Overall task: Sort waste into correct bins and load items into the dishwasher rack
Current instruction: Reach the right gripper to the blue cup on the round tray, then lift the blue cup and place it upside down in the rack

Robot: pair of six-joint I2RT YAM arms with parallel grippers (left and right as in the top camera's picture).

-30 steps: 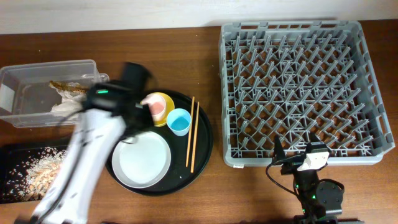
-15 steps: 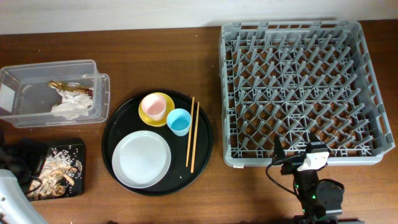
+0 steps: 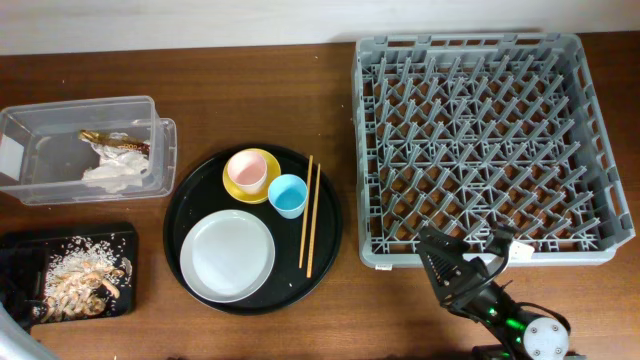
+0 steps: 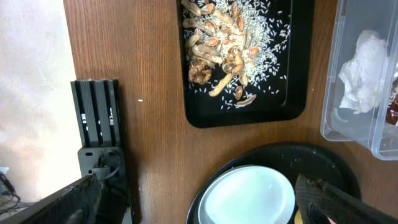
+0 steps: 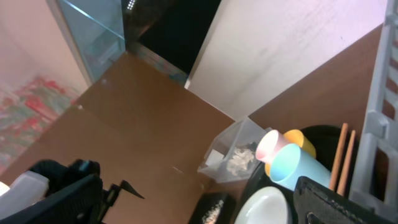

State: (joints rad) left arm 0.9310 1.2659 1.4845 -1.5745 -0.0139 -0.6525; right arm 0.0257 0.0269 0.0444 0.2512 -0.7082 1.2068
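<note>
The grey dishwasher rack (image 3: 490, 150) fills the right side. On the large round black tray (image 3: 330, 240) lie a white plate (image 3: 227, 255), a pink cup (image 3: 245, 170) on a yellow saucer (image 3: 262, 160), a blue cup (image 3: 288, 195) and chopsticks (image 3: 310, 215). The clear tub (image 3: 40, 160) holds a white napkin (image 3: 115, 172) and a brown-gold wrapper (image 3: 115, 140). Food scraps (image 3: 80, 275) lie in the shallow black tray (image 3: 125, 240). My left gripper (image 4: 196, 186) hangs open at the front left, holding nothing. My right gripper (image 3: 470, 262) is open just in front of the rack.
A black stand (image 4: 99, 118) sits at the table's front edge. Bare wood lies between the round tray and the rack, and along the front edge.
My left arm has swung off the round tray towards the front left and out of the overhead view, and its jaws have opened. The right gripper has tilted up at the rack's front edge.
</note>
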